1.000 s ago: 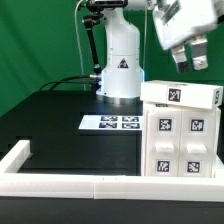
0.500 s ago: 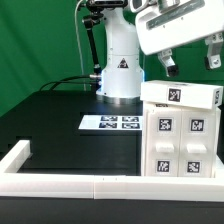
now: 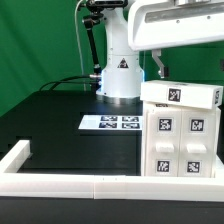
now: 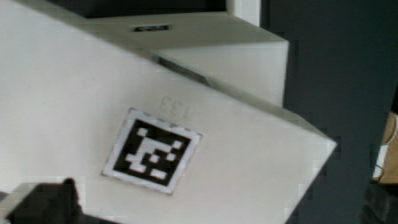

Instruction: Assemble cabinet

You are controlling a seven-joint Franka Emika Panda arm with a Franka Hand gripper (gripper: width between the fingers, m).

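Note:
The cabinet (image 3: 181, 131) is a big white box with several black-and-white tags, standing at the exterior view's right on the black table. My gripper (image 3: 187, 68) hangs just above its top panel, open and empty. One dark-tipped finger (image 3: 157, 66) shows at the cabinet's back left corner; the other is out of sight. The wrist view is filled by the cabinet's white top panel (image 4: 196, 110) with one tag (image 4: 151, 151). A dark fingertip (image 4: 43, 204) shows at the picture's edge.
The marker board (image 3: 110, 123) lies flat in the middle of the table. Low white border rails (image 3: 60, 185) run along the front and left. The arm's white base (image 3: 120, 72) stands behind, before a green backdrop.
The gripper has turned and is still right over the cabinet's top. The cabinet has not moved.

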